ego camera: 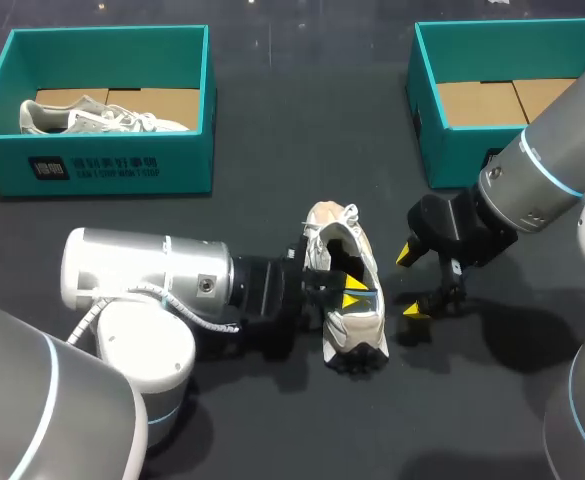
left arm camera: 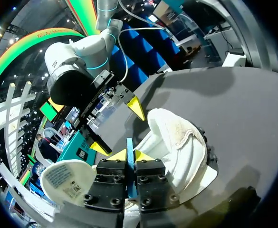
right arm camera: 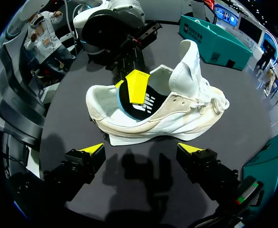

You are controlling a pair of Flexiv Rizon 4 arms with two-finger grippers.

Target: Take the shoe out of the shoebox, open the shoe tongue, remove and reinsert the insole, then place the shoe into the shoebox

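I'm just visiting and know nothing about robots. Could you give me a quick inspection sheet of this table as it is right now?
Surface: dark table, no spills seen.
Job's things: white shoe stands on the table between the arms, tongue raised, dark insole inside. The left shoebox holds a second shoe. The right shoebox shows only its cardboard floor.
Clutter: nothing seen.
Grippers: left gripper shut on the insole's edge near the heel. Right gripper open beside the shoe, touching nothing.
Cables: white cable runs along the left arm.
Surroundings: nothing seen reaching over the table.
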